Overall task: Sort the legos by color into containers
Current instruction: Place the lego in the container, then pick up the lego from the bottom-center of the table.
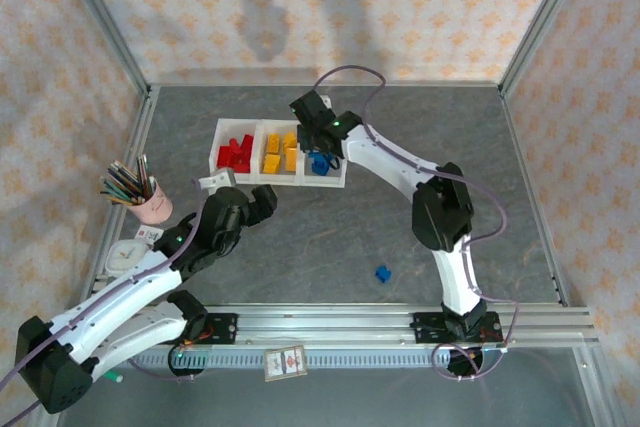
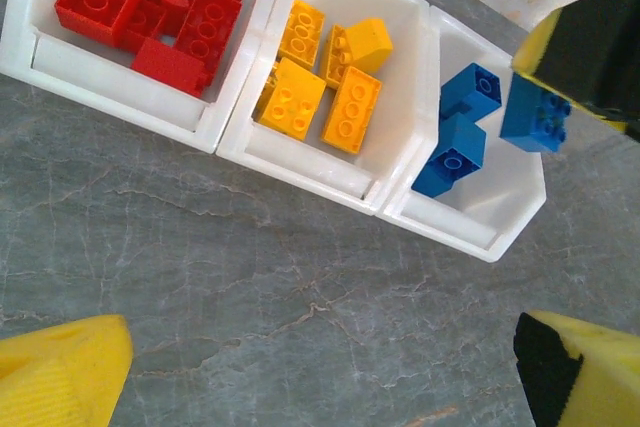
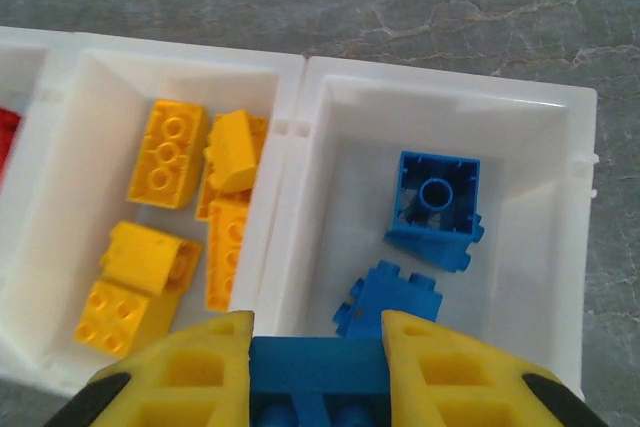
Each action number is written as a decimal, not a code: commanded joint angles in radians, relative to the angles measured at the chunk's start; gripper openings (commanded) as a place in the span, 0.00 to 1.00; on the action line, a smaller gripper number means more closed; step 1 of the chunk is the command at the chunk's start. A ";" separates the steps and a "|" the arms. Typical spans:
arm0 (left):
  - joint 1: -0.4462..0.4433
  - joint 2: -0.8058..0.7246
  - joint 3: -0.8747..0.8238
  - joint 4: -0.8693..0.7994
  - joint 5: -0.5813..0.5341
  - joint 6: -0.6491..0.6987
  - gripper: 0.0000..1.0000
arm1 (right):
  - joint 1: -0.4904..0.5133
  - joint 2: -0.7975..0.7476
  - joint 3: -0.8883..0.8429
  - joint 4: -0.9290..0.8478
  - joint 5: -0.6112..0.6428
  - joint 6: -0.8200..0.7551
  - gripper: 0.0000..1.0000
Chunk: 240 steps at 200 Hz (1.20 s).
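The white three-compartment tray [image 1: 252,180] lies at the back of the table. Red legos [image 2: 150,7] fill its left bin, yellow legos [image 2: 325,77] the middle, and three blue legos [image 3: 435,209] lie in the right bin [image 3: 570,237]. My right gripper [image 3: 318,367] hangs over the right bin, shut on a blue lego [image 3: 318,379]; the same brick [image 2: 535,112] shows in the left wrist view. One blue lego [image 1: 382,273] lies alone on the table near the right arm. My left gripper [image 2: 325,372] hovers open over bare table in front of the tray.
A pink cup of pencils [image 1: 148,202] stands at the left edge beside the left arm. A metal rail [image 1: 400,322] runs along the near edge. Cage posts and patterned walls enclose the grey marbled table [image 1: 330,247].
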 commanded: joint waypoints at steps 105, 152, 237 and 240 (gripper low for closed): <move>0.042 0.046 0.050 0.040 0.039 0.047 0.99 | -0.065 0.146 0.187 -0.064 -0.016 -0.002 0.48; 0.043 0.039 0.061 0.032 0.058 0.045 0.99 | -0.058 -0.010 0.067 -0.035 -0.014 -0.001 0.55; 0.000 0.015 -0.018 0.109 0.201 -0.020 0.99 | -0.042 -0.550 -0.656 0.081 -0.001 0.068 0.63; -0.005 0.014 -0.024 0.116 0.202 -0.025 0.99 | -0.039 -0.572 -0.681 0.083 -0.001 0.074 0.63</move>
